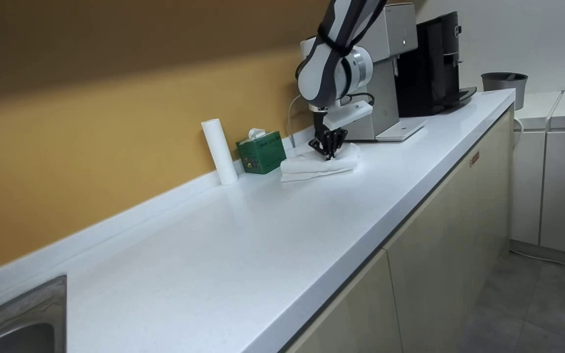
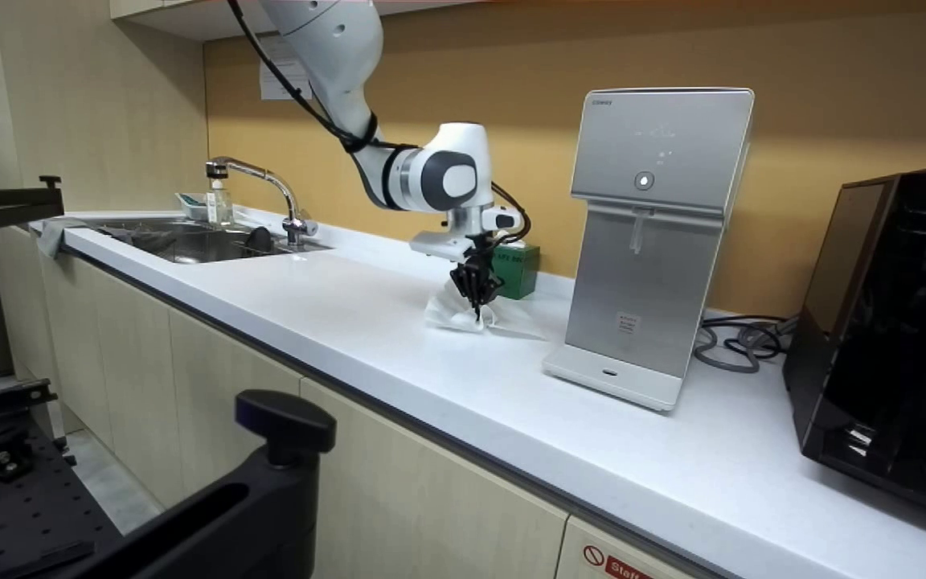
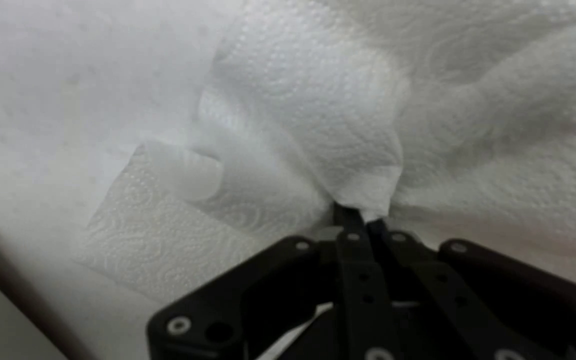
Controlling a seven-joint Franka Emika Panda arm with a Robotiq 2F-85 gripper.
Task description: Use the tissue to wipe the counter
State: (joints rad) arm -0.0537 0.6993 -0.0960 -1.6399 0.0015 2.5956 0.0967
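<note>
The white crumpled tissue point(image 1: 307, 169) lies on the glossy white counter point(image 1: 233, 250). It also shows on the counter point(image 2: 334, 310) in an exterior view as a bunched tissue point(image 2: 451, 310). My gripper point(image 1: 330, 156) points down at the tissue, and it is in the same place as the gripper point(image 2: 477, 310) in an exterior view. In the wrist view, the fingertips of my gripper point(image 3: 365, 216) are closed together on a pinched fold of the tissue point(image 3: 303, 100). The tissue spreads out on both sides of the fingers. The part between the fingertips is hidden.
A green tissue box point(image 1: 263, 154) and a white upright cylinder point(image 1: 220, 152) stand by the wall beside the tissue. A silver-and-white machine point(image 2: 648, 273) stands close on the other side. A black machine point(image 2: 897, 346) and a sink point(image 2: 190, 249) are farther along. The counter's front edge point(image 1: 385, 220) is straight.
</note>
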